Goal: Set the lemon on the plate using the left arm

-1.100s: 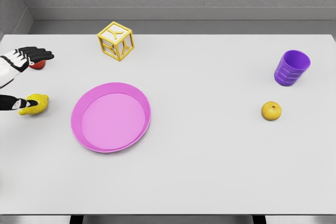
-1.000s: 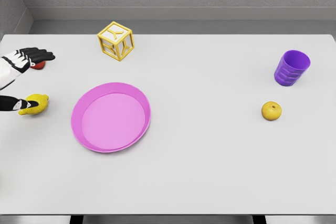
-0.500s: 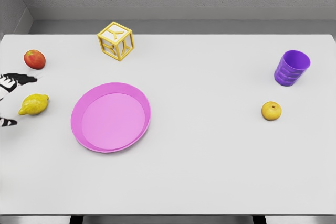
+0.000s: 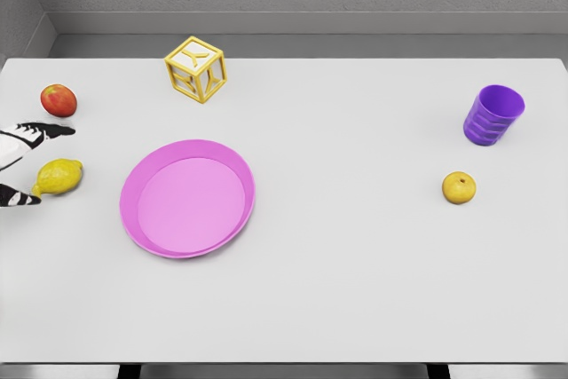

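The yellow lemon lies on the white table near its left edge, to the left of the pink plate, which holds nothing. My left hand reaches in from the left edge and is open. Its upper fingers stretch out just behind the lemon, and one dark fingertip shows at the lemon's near left. Nothing is gripped; I cannot tell whether any finger touches the lemon. Most of the hand is cut off by the picture's edge. The right arm does not show.
A red apple sits behind the hand at the far left. A yellow open-frame cube stands behind the plate. At the right are a purple cup and a small yellow-orange fruit.
The left hand drew back toward the left edge, uncovering the apple, and has now come slightly right again beside the lemon. The lemon has barely moved.
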Robot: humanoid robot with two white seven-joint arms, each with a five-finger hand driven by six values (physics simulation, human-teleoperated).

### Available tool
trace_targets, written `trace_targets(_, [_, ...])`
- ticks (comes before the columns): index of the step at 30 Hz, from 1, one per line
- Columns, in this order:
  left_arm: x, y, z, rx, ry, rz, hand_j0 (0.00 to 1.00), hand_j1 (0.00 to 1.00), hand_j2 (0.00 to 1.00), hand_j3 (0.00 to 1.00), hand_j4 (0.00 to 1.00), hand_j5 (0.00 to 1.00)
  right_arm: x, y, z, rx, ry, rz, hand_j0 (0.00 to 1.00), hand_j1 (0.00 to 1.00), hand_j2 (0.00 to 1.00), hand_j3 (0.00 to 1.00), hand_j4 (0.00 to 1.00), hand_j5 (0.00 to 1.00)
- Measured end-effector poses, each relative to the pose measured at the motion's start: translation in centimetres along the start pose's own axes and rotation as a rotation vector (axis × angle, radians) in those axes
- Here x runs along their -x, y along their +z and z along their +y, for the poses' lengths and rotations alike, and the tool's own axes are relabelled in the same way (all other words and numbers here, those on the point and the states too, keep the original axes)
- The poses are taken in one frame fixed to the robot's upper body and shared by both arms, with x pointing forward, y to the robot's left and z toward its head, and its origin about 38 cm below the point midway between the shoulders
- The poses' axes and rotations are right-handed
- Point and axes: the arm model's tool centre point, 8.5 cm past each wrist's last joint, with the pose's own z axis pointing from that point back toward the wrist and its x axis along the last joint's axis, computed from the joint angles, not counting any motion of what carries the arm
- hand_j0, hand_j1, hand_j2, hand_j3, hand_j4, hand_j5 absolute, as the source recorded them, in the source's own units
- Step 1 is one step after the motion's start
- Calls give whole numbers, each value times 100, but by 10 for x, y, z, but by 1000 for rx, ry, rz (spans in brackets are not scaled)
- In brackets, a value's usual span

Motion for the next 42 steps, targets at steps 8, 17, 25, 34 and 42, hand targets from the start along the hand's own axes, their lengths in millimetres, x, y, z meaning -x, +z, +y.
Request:
trace_targets(8, [15, 2, -15, 38, 31, 44, 100, 100, 100, 100, 100, 100, 0, 0, 0, 0, 0, 0, 100, 100, 100, 100, 100, 100])
trace_targets(17, [12, -14, -15, 45, 33, 21, 100, 100, 100, 100, 100, 100, 0, 0, 0, 0, 0, 0, 100, 100, 100, 100, 100, 100])
trace_targets(25, [8, -22, -26, 69, 26, 12, 100, 100, 100, 100, 100, 100, 0, 0, 0, 0, 0, 0, 100, 100, 100, 100, 100, 100])
trace_targets(34, [21, -22, -22, 78, 19, 55, 82, 82, 82, 82, 82, 82, 0, 0, 0, 0, 0, 0, 100, 100, 100, 100, 100, 100])
trace_targets(42, [14, -33, -30, 125, -11, 36, 71, 71, 71, 71, 71, 71, 0, 0, 0, 0, 0, 0, 100, 100, 100, 100, 100, 100])
